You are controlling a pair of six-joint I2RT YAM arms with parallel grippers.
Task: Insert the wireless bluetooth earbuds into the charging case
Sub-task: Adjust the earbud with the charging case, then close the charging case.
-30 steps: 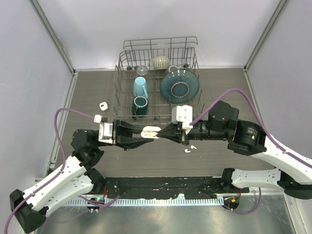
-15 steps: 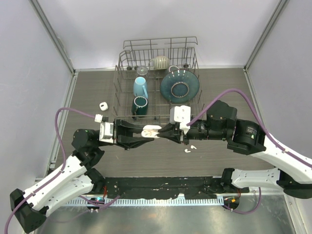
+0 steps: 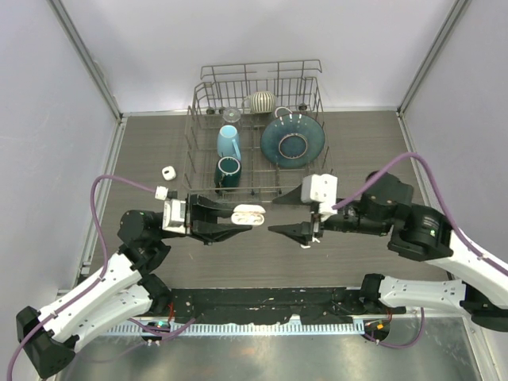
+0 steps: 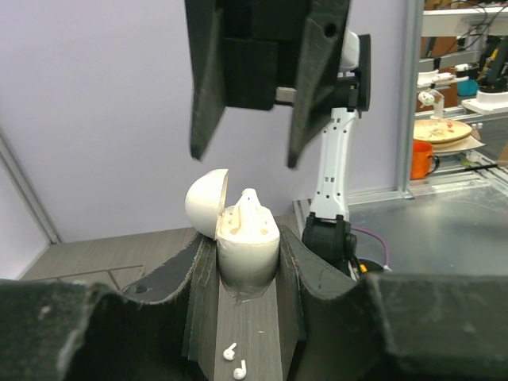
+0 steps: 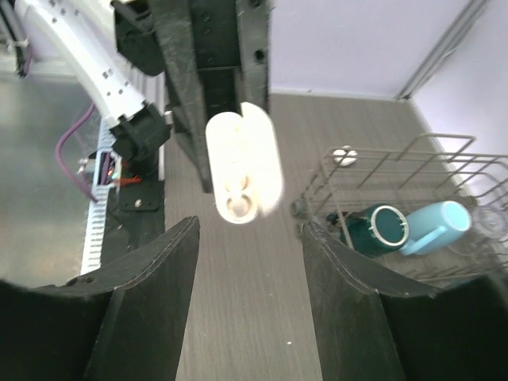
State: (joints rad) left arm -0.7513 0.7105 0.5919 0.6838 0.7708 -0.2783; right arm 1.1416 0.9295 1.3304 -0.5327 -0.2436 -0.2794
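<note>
The white charging case point(image 3: 248, 213) hangs above the table with its lid open, and my left gripper point(image 3: 249, 214) is shut on its body. In the left wrist view the case point(image 4: 248, 252) sits between the left fingers, and one of the earbuds point(image 4: 248, 203) stands up out of a socket. Two more earbuds point(image 4: 230, 351) lie on the table below; the top view shows them point(image 3: 305, 244) beside my right gripper point(image 3: 272, 216). That gripper is open and holds nothing, a short gap to the right of the case point(image 5: 242, 171).
A wire dish rack point(image 3: 193, 151) stands behind the grippers with a light blue mug point(image 3: 228, 141), a teal mug point(image 3: 228, 171) and a dark teal plate point(image 3: 292, 141). A small white object point(image 3: 168, 173) lies on the table left of the rack.
My right gripper has opened and drawn back to the right, away from the case. The left gripper and the case have stayed still.
</note>
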